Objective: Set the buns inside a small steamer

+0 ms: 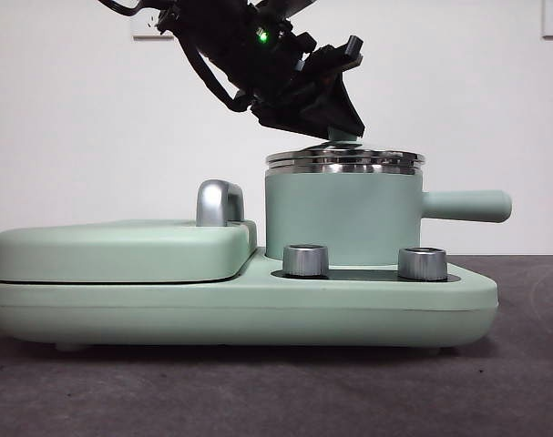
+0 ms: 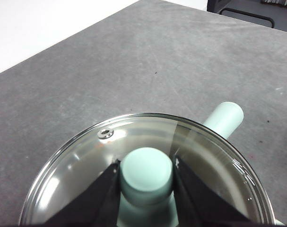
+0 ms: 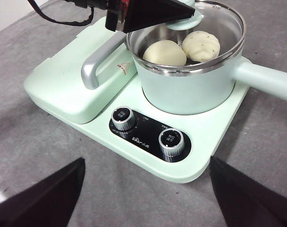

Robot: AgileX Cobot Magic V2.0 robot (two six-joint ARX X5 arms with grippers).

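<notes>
Two buns point(image 3: 181, 48) already lie side by side inside the small steamer point(image 1: 344, 218) — the smooth cream one and the ridged, green-flecked one, both seen through the glass lid point(image 2: 86, 170) in the right wrist view. The steamer stands on the mint-green cooker base point(image 1: 258, 305), beside the flat griddle cover point(image 1: 121, 250) with its chrome handle point(image 1: 219, 202), all on the grey desk point(image 1: 258, 391).

The left gripper point(image 2: 146, 177) is at work above the pot: its jaws sit narrow on either side of the green knob point(image 2: 146, 171), clamped on it. The lid rests level on the steel rim in the front view, so the loading looks done and the closing step is in hand. Next, I judge, the jaws need to part and the arm lift straight up, without dragging the lid askew.

The right gripper point(image 3: 145, 189) hangs back over the desk, jaws spread wide, holding nothing.
</notes>
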